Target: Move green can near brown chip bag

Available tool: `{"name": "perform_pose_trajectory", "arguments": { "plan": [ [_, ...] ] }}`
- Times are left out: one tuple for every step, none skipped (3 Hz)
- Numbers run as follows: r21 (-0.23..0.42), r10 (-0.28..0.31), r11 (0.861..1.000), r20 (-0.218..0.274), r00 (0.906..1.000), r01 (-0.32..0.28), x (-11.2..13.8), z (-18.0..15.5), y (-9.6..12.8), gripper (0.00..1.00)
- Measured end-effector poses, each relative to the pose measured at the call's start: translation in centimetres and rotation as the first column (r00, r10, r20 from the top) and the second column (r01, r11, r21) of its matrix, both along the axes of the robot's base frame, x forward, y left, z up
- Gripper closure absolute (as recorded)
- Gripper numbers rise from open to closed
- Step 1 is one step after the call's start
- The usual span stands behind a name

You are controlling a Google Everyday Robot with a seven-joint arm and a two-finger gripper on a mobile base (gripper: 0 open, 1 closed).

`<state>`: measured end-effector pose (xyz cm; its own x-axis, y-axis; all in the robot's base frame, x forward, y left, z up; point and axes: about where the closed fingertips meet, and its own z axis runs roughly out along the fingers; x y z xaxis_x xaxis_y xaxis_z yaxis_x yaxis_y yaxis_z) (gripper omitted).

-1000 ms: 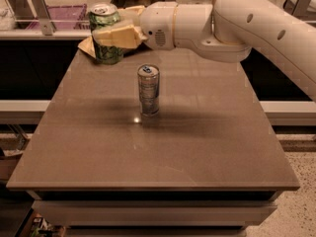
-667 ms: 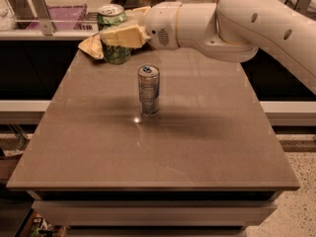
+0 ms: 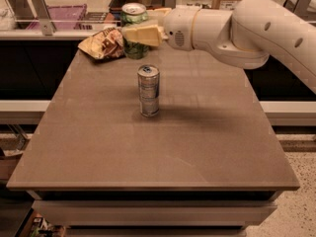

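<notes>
Open surface runs from the middle of the counter to its near edge and along its right edge. A slim silver can stands upright near the middle. By the far edge, toward the far-left corner, the green can is held upright in the air, stout, silver-topped, just beside the crumpled brown chip bag. The gripper pinches the can between pale fingers. The white arm reaches in level from the right edge.
</notes>
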<state>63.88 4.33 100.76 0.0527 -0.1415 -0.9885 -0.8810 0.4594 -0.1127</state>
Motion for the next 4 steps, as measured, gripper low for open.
{"name": "perform_pose_trajectory", "arguments": {
  "plan": [
    [0.012,-0.029,1.0,0.027,0.9992,0.028,2.5,-0.2,-1.9,1.0],
    [0.011,-0.045,0.999,0.028,0.9986,0.045,5.1,-0.5,-2.7,1.0],
    [-0.014,-0.051,0.999,0.004,0.9987,0.051,7.4,-1.1,-2.7,1.0],
    [-0.024,-0.062,0.998,-0.008,0.9981,0.061,9.2,-1.9,-2.5,1.0]
  ]
}}
